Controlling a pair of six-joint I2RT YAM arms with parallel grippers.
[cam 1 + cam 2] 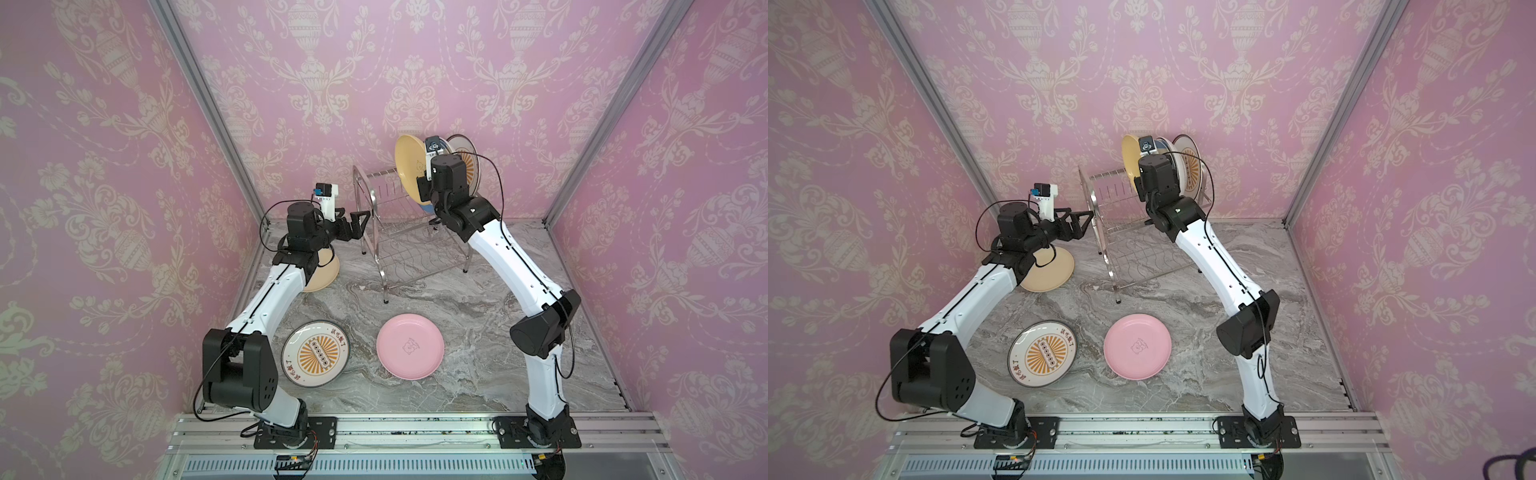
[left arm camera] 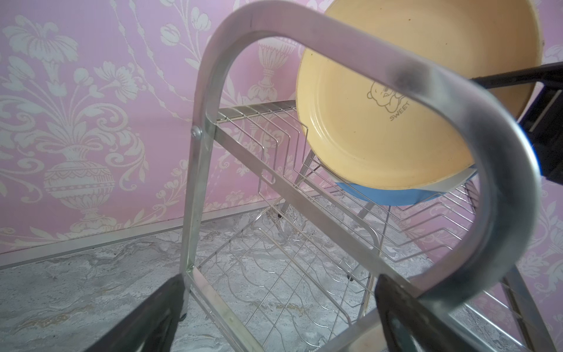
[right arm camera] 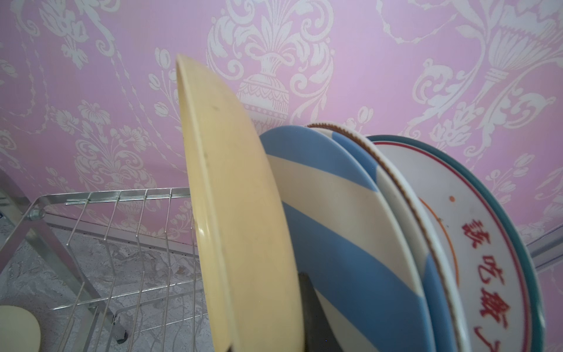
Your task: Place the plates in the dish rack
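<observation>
The right gripper (image 1: 423,188) is clamped on the yellow plate (image 1: 409,166), on edge at the dish rack (image 1: 399,249). The left gripper (image 1: 359,222) is beside the dish rack, jaws apart.

Both top views look down on the whole desk (image 1: 478,299). Wrist cameras, close in, share dish rack (image 2: 335,45) and yellow plate (image 2: 365,146).

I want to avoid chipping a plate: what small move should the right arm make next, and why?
Probably lower the yellow plate slightly into the dish rack: the right claw grips it upright, close beside the striped plate, seemingly not seated yet.
</observation>
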